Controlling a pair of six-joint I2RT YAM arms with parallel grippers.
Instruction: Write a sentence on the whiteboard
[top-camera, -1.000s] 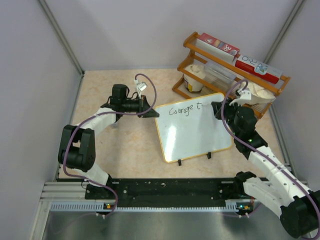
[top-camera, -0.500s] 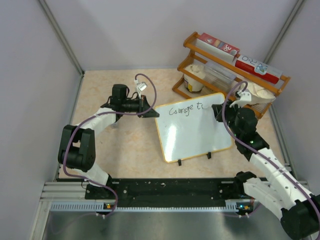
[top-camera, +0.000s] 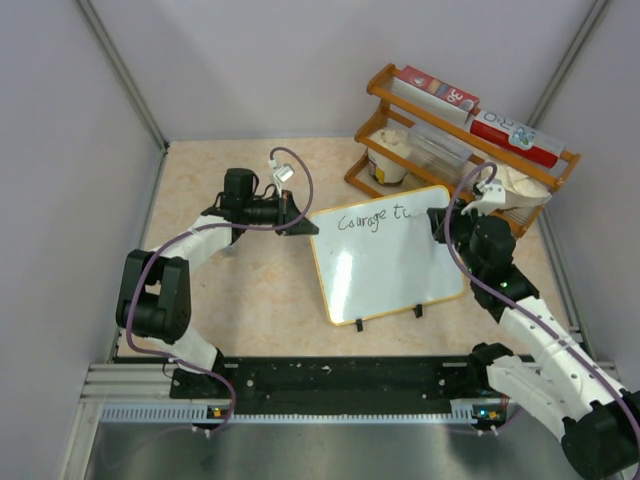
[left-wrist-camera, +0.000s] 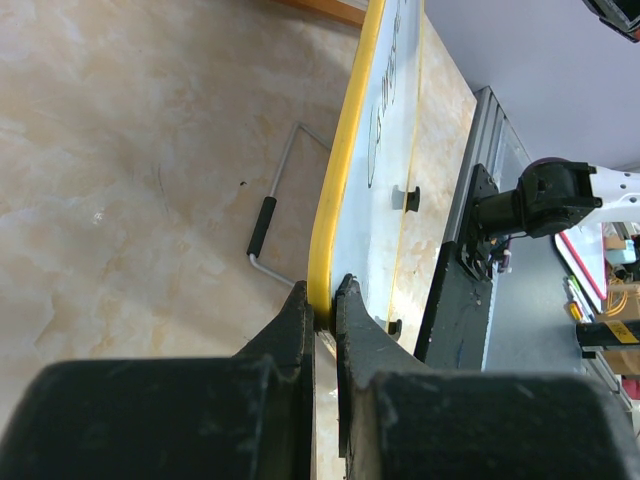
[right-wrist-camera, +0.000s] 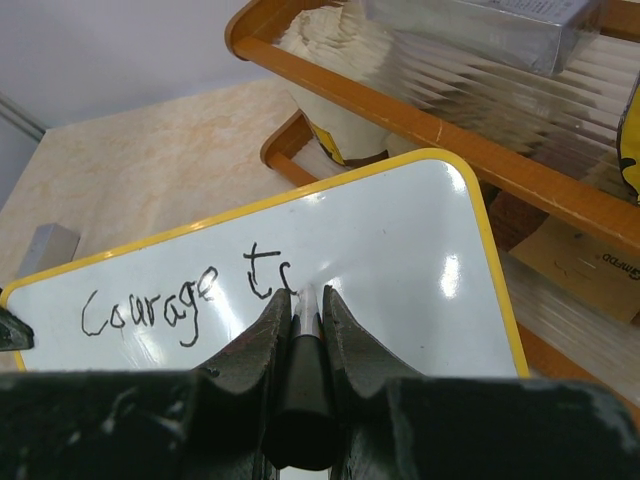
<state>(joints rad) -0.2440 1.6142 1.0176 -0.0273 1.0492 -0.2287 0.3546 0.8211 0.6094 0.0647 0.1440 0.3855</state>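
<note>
Whiteboard (top-camera: 385, 255) sits mid-table, right of centre, on the beige marbled table (top-camera: 250, 290). It is rotated a little, with its two black feet (top-camera: 358, 323) on the near edge. In the left wrist view it stands propped at a tilt, with a wire stand (left-wrist-camera: 270, 215) on the table behind it.

Left gripper (top-camera: 303, 227): clamped on the yellow rim at the board's upper left corner. The wrist view shows the rim pinched between both fingers, one on each face.

Right gripper (top-camera: 437, 222): over the board's upper right area, fingers closed around a black marker (right-wrist-camera: 305, 340). The marker's pale tip points down at the white surface. It appears to touch the board, right beside the last stroke written.

Sentence (right-wrist-camera: 180, 300): one line so far along the top of the board. It reads "Courage", then a "t" and a small curl after it. The rest of the board is blank and glossy with glare patches.

A wooden rack (top-camera: 470, 140) stands behind the board's far right corner, very near it. It holds a cream tub (top-camera: 388, 160), red-and-white boxes (top-camera: 437, 90) and a clear ribbed container.
</note>
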